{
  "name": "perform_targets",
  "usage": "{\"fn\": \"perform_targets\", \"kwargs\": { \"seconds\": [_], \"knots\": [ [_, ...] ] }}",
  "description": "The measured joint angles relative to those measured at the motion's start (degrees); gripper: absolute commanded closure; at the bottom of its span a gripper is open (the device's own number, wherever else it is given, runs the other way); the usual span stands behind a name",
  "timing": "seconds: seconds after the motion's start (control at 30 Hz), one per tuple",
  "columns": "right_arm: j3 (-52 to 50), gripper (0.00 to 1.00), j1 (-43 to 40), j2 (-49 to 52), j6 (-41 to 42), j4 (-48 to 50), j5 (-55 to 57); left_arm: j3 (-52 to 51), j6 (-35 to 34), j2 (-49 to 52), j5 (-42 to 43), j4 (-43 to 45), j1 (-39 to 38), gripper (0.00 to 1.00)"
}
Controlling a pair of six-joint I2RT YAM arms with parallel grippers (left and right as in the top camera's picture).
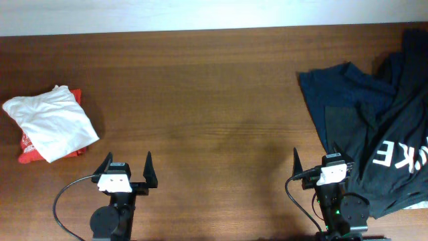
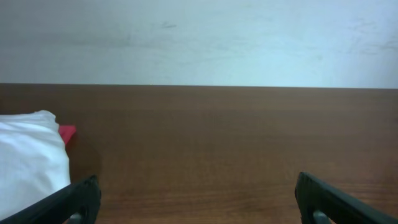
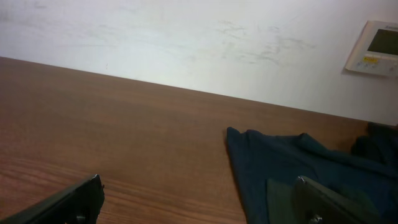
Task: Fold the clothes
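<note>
A: Any writing out there?
B: Big white block letters (image 1: pixel 394 157) on the black garment (image 1: pixel 401 120) at the worktop's right edge. An "E" and a "K" read clearly, the rest is lost in folds.
A: The red shirt (image 1: pixel 25 157)?
B: White print, too small to read.
A: The white T-shirt (image 1: pixel 50 120)?
B: Nothing legible.
A: And the wall panel (image 3: pixel 373 48)?
B: It has a display and markings, but they are unreadable.

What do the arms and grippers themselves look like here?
Both arms are black. The left gripper and right gripper each carry two black tapered fingers with a white block behind. A thin black cable loops beside each; a green light shows on the right arm.
</note>
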Motion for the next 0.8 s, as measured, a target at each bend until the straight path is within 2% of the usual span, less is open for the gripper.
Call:
{"fn": "perform_targets", "kwargs": {
  "seconds": [0.8],
  "knots": [
    [0.0, 0.01, 0.0, 0.0, -0.04, 0.0, 0.0, 0.0, 0.0, 0.0, -0.74, -0.04, 0.02, 0.01]
  ]
}}
